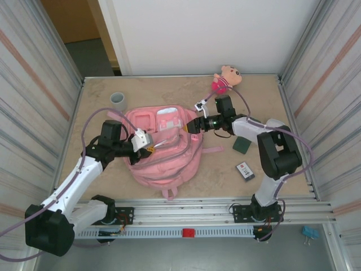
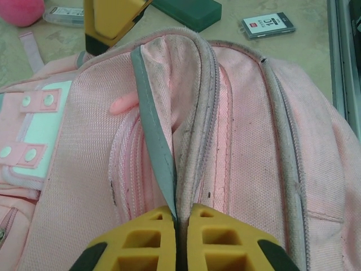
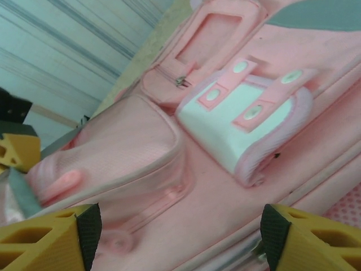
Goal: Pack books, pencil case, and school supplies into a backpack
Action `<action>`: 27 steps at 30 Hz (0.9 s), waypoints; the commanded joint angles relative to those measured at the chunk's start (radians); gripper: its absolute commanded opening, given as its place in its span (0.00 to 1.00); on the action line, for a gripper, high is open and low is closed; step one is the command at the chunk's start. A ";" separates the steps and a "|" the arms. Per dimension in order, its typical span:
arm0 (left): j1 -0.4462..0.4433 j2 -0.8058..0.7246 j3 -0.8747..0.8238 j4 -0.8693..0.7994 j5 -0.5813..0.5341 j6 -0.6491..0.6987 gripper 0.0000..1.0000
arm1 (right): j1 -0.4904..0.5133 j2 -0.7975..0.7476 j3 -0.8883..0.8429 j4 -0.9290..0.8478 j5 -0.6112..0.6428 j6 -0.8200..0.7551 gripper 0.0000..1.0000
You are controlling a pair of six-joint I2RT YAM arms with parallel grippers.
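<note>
Backpack (image 1: pixel 169 166) lies flat on the table (image 1: pixel 141 90), front pockets (image 3: pixel 242 124) up, right under and between both grippers. L gripper (image 2: pixel 177 226) is clenched on the grey-trimmed rim (image 2: pixel 151 118) of a front pocket. The rim runs straight fwd from its fingers twd the R gripper (image 3: pixel 180 234). The slot beside the rim looks nearly closed, so no real mouth yet by my read. R gripper hangs released, jaws wide apart, just above the pockets, holding nothing.

Key relation for the next move: the things to pack lie behind the R gripper, on its own arm's side, off the pack.
- Dark book (image 1: pixel 242 145): flat on the table, near the R forearm. It looks near-square from above, so long axis is hard to call; corners skewed vs the table edge.
- Black piece (image 1: pixel 245 170) w/ white markings: flat, further back twd the R arm's base, apart from the book.

R arm is clearly nearer to both. L is busy w/ the rim, and the pack sits between it and them. Likely L lifts the rim and R turns back to fetch.

Count: 1 backpack, 1 book, 1 black piece, 2 grippers. Also 1 grey cup (image 1: pixel 117 100) beyond the L gripper and 1 pink doll (image 1: pixel 227 79) beyond the R gripper.
</note>
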State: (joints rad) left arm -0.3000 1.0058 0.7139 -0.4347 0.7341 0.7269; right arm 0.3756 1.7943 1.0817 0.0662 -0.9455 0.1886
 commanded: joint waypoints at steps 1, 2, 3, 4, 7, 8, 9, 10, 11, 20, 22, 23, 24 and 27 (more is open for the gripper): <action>0.010 -0.034 0.054 0.038 0.051 0.033 0.00 | -0.009 0.065 0.061 -0.018 -0.047 -0.046 0.76; 0.011 -0.035 0.054 0.036 0.050 0.033 0.00 | -0.012 0.080 0.068 -0.024 -0.051 -0.057 0.77; 0.012 -0.037 0.052 0.036 0.049 0.034 0.00 | -0.015 0.091 0.073 -0.026 -0.053 -0.063 0.77; 0.013 -0.037 0.050 0.036 0.047 0.035 0.00 | -0.020 0.101 0.079 -0.029 -0.052 -0.065 0.77; 0.022 -0.029 0.048 0.046 0.043 0.028 0.00 | -0.026 0.129 0.102 -0.074 -0.051 -0.100 0.76; 0.027 -0.024 0.049 0.050 0.043 0.025 0.00 | -0.027 0.138 0.115 -0.113 -0.058 -0.118 0.75; 0.032 -0.019 0.052 0.049 0.046 0.024 0.00 | -0.029 0.141 0.125 -0.148 -0.062 -0.137 0.74; 0.038 -0.017 0.055 0.047 0.050 0.023 0.00 | -0.031 0.141 0.131 -0.197 -0.064 -0.163 0.73; 0.045 -0.015 0.059 0.048 0.054 0.021 0.00 | -0.033 0.136 0.131 -0.237 -0.064 -0.189 0.70; 0.079 -0.006 0.052 0.063 0.059 0.017 0.00 | -0.049 0.015 0.106 -0.440 -0.210 -0.257 0.38; 0.079 -0.004 0.053 0.062 0.060 0.017 0.00 | -0.047 -0.003 0.103 -0.444 -0.248 -0.256 0.35; 0.079 -0.004 0.054 0.062 0.062 0.016 0.00 | -0.046 -0.010 0.101 -0.441 -0.250 -0.256 0.35; 0.081 -0.004 0.053 0.062 0.063 0.016 0.00 | -0.047 -0.012 0.102 -0.433 -0.241 -0.253 0.35; 0.080 -0.006 0.053 0.065 0.068 0.013 0.00 | -0.052 0.010 0.114 -0.415 -0.177 -0.247 0.45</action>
State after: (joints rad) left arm -0.2344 1.0096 0.7158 -0.4450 0.7414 0.7368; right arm 0.3214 1.8111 1.1881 -0.3260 -1.1172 -0.0418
